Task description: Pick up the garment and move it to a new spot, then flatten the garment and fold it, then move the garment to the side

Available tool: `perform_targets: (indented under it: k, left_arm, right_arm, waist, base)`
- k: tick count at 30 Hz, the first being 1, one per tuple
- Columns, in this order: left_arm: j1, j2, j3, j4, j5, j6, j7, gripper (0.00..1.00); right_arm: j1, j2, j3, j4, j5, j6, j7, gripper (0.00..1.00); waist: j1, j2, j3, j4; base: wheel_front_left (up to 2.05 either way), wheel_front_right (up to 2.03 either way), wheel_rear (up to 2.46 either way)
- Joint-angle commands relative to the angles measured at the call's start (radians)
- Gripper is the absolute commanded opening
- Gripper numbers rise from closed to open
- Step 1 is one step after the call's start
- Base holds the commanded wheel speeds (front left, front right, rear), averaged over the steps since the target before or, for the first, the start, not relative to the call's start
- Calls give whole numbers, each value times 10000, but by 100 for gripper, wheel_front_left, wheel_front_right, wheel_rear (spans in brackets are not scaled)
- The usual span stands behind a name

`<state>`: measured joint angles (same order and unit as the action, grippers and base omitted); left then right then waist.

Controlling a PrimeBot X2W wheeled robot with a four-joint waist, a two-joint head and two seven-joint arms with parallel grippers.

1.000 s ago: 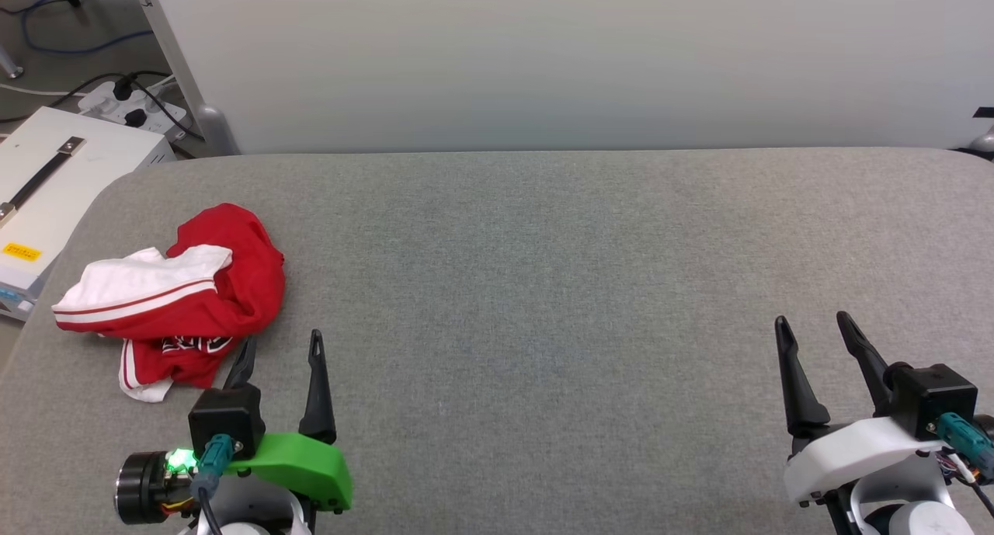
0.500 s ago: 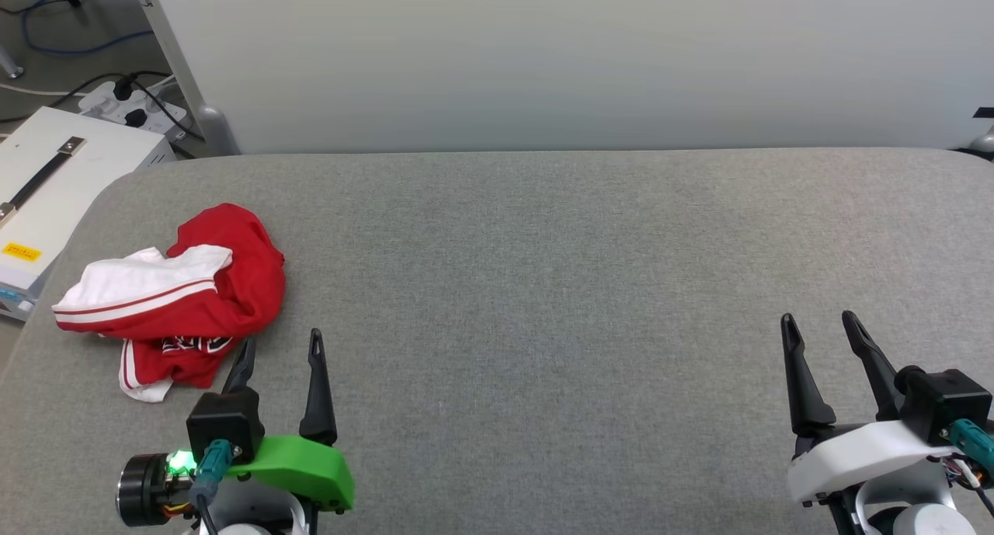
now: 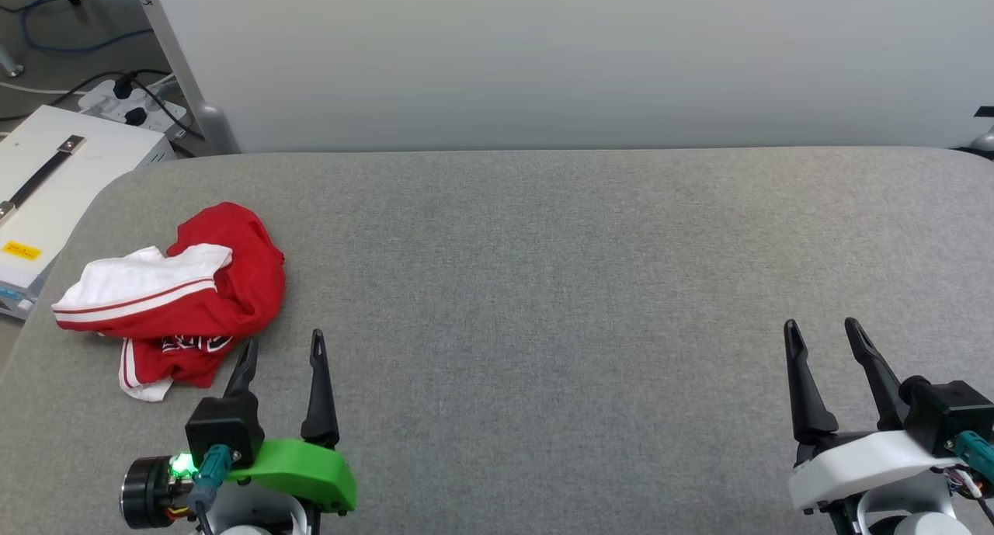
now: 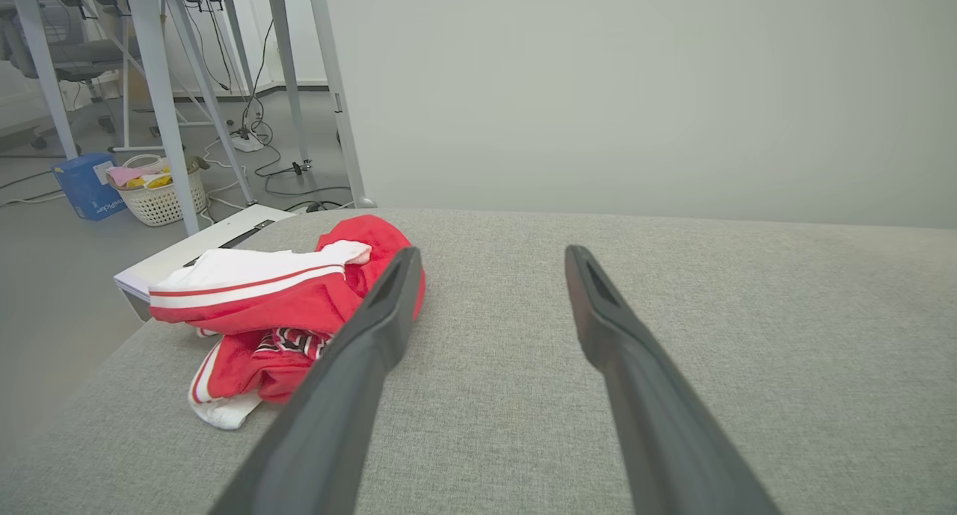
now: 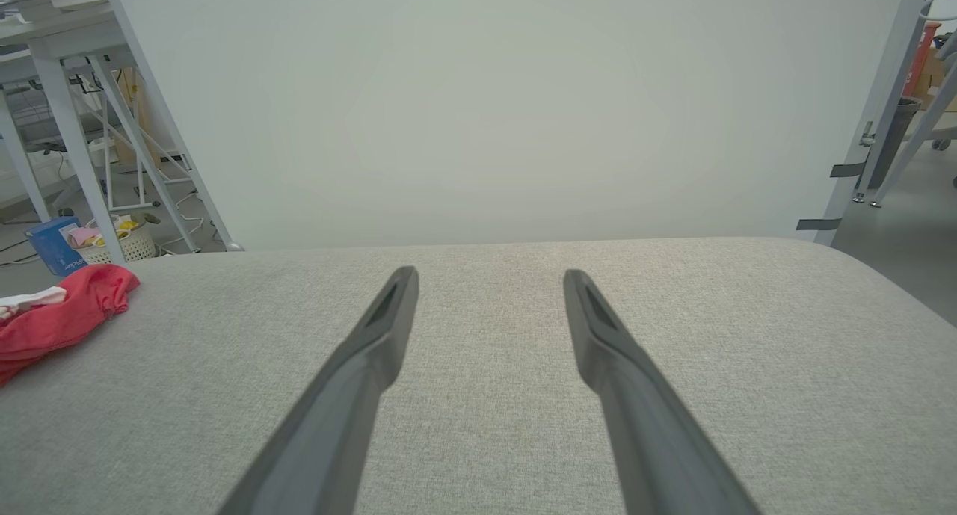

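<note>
The garment (image 3: 182,286) lies crumpled at the table's (image 3: 543,286) left; the left gripper (image 3: 283,339), spread empty, sits beside it, seemingly to grab. The right gripper (image 3: 821,325) gapes empty.

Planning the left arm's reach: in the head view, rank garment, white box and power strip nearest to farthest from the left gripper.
1. Garment, just ahead-left of the left gripper.
2. White box, past the left edge of the table.
3. Power strip, farther back, beyond the box.
</note>
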<state>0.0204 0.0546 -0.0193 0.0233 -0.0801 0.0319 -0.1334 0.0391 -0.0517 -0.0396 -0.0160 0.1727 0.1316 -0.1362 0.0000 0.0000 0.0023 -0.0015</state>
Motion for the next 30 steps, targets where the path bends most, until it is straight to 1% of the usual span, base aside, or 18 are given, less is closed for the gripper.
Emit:
perform_targets:
  k: [1,30]
  left_arm:
    - [115,-24,-8,31,-47,81,-119,100]
    - [145,-34,-139,382,-227,107,-716,100]
  right_arm:
    - [107,8,9,35,145,-5,-107,100]
    - [313,12,34,228,412,-7,-695,100]
  waist:
    - [0,0,6,3]
    - [0,0,61,45]
  base:
    - [0,0,0]
    - [0,0,0]
